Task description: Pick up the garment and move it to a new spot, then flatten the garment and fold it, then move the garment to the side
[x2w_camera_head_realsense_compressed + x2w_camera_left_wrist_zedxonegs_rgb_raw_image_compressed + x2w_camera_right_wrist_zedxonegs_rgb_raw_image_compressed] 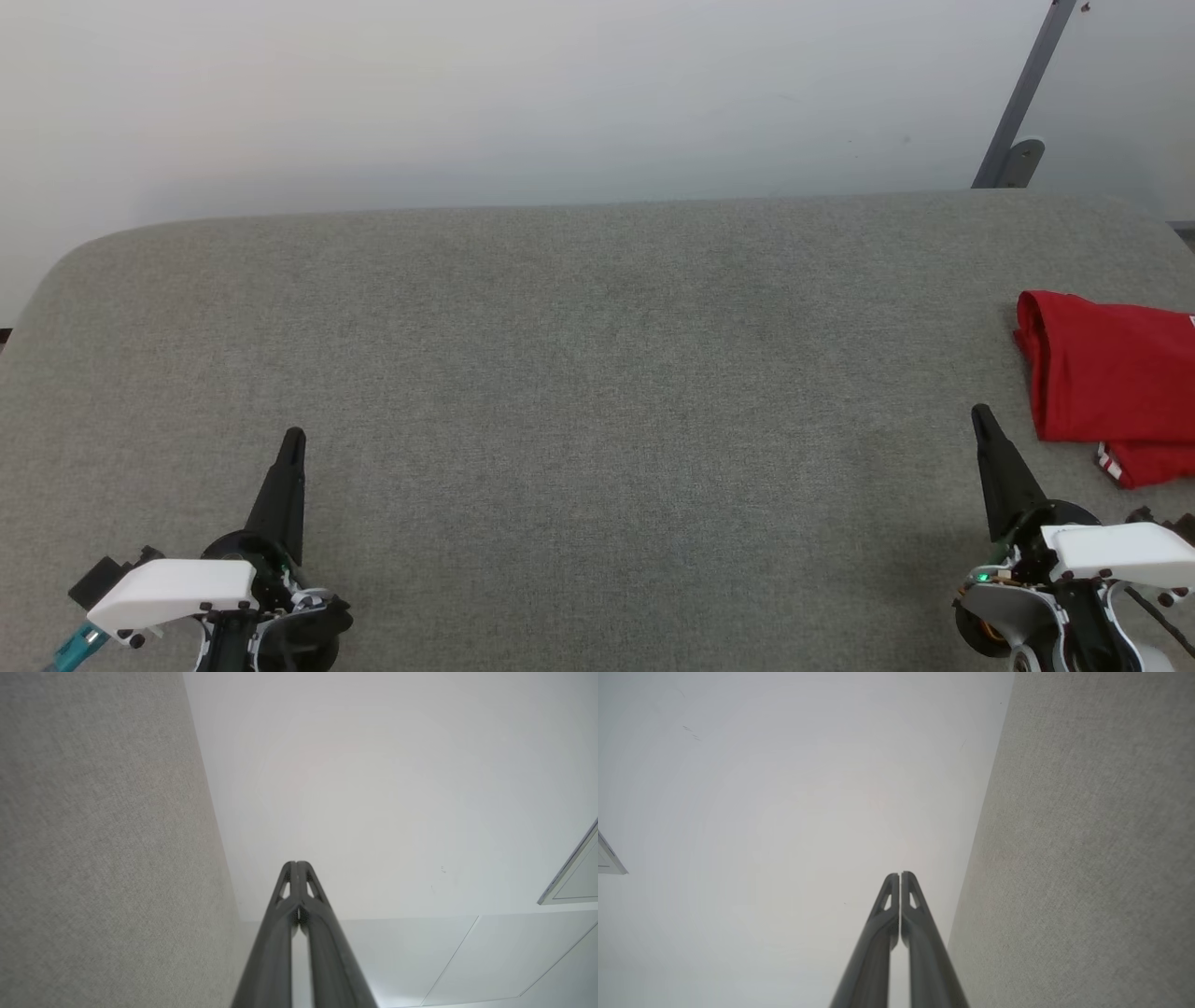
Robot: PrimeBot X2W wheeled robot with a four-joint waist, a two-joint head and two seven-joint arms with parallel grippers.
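Observation:
The garment (1111, 383), red with a bit of white trim at its near edge, lies folded in a compact bundle at the right edge of the grey table (579, 373), partly cut off by the head view's border. My right gripper (980, 415) is shut and empty at the lower right, its tip a short way to the left of the garment's near corner, not touching it. At the lower left my left gripper (293, 437) is shut and empty too, far from the garment. Each wrist view shows its own gripper, the left (295, 864) and the right (900, 875), with fingers pressed together.
A white wall (560, 93) rises behind the table's far edge. A grey metal strut (1022, 103) leans at the back right. The wrist views look past the grey fabric surface (93, 858) toward the wall.

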